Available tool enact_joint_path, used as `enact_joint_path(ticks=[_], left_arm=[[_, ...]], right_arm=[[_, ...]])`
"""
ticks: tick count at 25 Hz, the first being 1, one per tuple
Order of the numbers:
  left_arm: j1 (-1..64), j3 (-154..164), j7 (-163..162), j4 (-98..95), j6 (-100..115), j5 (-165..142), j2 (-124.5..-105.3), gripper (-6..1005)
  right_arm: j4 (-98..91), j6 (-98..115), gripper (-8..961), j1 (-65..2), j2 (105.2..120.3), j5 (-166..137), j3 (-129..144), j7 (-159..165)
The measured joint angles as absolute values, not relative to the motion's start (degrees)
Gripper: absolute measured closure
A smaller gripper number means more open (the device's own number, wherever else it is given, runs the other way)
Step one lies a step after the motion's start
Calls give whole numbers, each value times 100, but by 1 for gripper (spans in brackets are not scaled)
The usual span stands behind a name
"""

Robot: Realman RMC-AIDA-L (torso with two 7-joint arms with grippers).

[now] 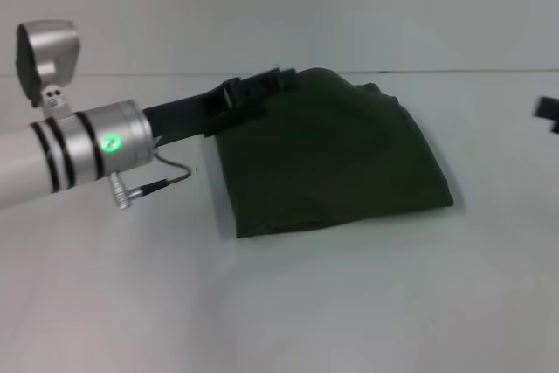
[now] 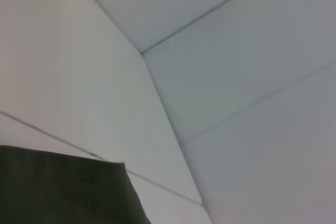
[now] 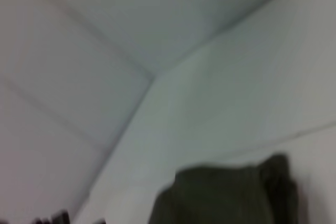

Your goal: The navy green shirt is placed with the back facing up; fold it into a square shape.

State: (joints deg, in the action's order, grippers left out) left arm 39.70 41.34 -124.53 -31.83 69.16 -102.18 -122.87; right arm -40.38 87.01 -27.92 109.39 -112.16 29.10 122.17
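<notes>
The navy green shirt lies on the white counter, toward its middle and far side, already gathered into a compact, multi-layer bundle with the plain side showing. Its near edge is straight and its left edge is close to straight, but the right side slopes outward to a protruding corner and the far edge is rounded and raised, so the outline is closer to a trapezoid than a square. The left end effector reaches in from the robot's left and sits at the far-left corner of the bundle, against or just over the cloth; whether its fingers are apart, together or clamped on the fabric cannot be told from these views. The left wrist view shows only a dark corner of the shirt against the counter. The right end effector appears only as a dark sliver at the right border, well apart from the shirt, and its fingers are apart. Judged from this layout, the main folds are done; remaining work is squaring the right side and flattening the raised far edge.
</notes>
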Motion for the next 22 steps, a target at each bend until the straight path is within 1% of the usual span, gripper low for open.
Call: enact_joint_path(ticks=[1,3,6,9,13,16,20,22], left_arm=[[3903,4179,-12383,-3196,7007,-10227,-12226,62],[3791,4263,-12500,-3163,7082,-10257,-12132,63],[3612,4473,-13184,-3104,7084,-10434,-12005,63],[3336,4582,-13948,-3135,7206,-10676,-11929,63],[2987,4587,-14543,-3172,7495,-10812,-11818,62],[2865,4588,-14639,-3120,7528,-10814,-11844,62],[2911,4609,-14556,-2982,7366,-10821,-11996,63],[2961,4670,-14546,-2943,7265,-10824,-12034,63]], right_arm=[[-4023,8711,38,-2984,10909,-11438,3007,12286],[-4003,8719,39,-3297,10897,-11712,3085,12385],[-4034,8776,39,-3576,10980,-11867,3105,12418],[-4074,8801,39,-3693,11041,-11868,3111,12419],[-4083,8821,38,-3711,11043,-11840,3078,12398],[-4068,8795,38,-3662,11046,-11749,3048,12355],[-4063,8775,38,-3600,11046,-11589,3041,12294],[-4037,8754,38,-3577,11044,-11559,3040,12272]])
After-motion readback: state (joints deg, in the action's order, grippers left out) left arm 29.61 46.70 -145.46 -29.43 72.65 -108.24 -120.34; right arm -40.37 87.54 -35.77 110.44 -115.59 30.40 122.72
